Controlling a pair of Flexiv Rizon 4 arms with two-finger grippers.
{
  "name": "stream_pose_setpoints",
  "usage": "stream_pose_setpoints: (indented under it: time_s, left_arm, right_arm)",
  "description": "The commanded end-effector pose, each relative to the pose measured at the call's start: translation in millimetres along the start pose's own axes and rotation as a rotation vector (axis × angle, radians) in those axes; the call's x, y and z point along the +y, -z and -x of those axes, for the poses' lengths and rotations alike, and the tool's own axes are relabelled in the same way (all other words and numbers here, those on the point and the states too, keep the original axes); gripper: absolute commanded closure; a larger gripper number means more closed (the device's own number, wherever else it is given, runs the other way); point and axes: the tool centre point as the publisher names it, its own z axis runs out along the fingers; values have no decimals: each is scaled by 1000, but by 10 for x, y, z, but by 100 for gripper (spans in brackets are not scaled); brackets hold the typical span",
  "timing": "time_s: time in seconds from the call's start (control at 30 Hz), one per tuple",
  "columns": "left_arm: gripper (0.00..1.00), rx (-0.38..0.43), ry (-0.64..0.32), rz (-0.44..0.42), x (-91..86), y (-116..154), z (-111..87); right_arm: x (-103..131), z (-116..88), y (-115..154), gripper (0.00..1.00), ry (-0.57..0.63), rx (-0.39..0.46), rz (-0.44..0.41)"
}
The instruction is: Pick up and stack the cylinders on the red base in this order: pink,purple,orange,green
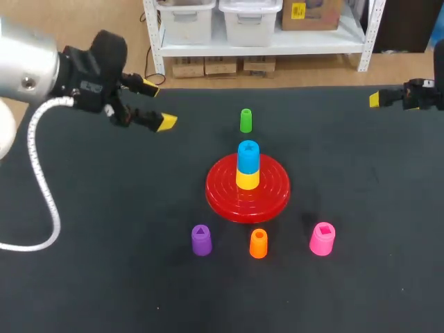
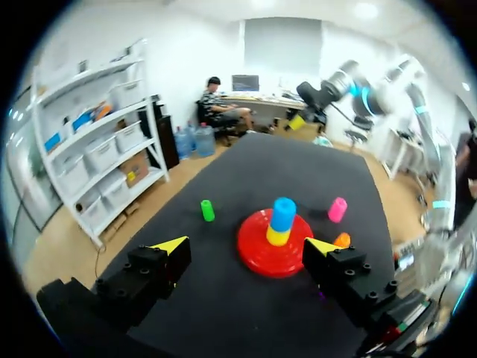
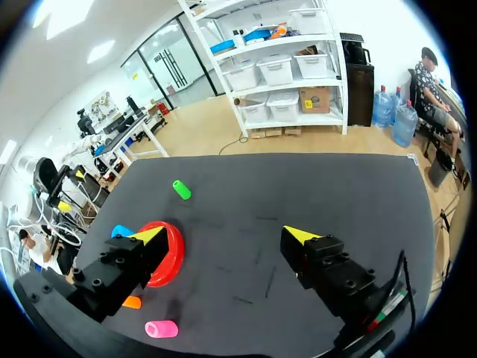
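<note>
Base (image 1: 269,199) holds blue cylinder (image 1: 248,151) atop yellow cylinder (image 1: 248,180)

No legible txt/nos.; only shape marks: triangle on purple cyl (image 1: 201,240), square on pink cyl (image 1: 322,238), star on blue cyl

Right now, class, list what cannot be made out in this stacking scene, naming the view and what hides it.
1. Left wrist view: the purple cylinder cannot be made out behind a finger of the left gripper; the orange cylinder is half hidden.
2. Right wrist view: a finger of the right gripper hides the yellow cylinder.
3. Head view: the edge cuts off the right gripper's arm.
</note>
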Motion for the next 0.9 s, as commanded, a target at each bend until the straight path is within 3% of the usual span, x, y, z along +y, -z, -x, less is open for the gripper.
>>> stream_pose_setpoints:
  time_s: [0.03,0.3,0.5,0.73,0.9]
  left_arm:
    - [0,210,-369,-307,98,157,-194]
    - [0,303,-349,-281,238,525,-474]
    - [0,322,-321,-228,292,615,-539]
    - [0,288,-301,-198,289,566,-537]
    - [0,210,-260,-179,289,549,-534]
  right_arm:
    - [1,-2,7,0,0,0,-1]
    - [1,-2,7,0,0,0,-1]
    - [1,-2,7,0,0,0,-1]
    - [1,-2,7,0,0,0,-1]
    - [1,-2,7,0,0,0,-1]
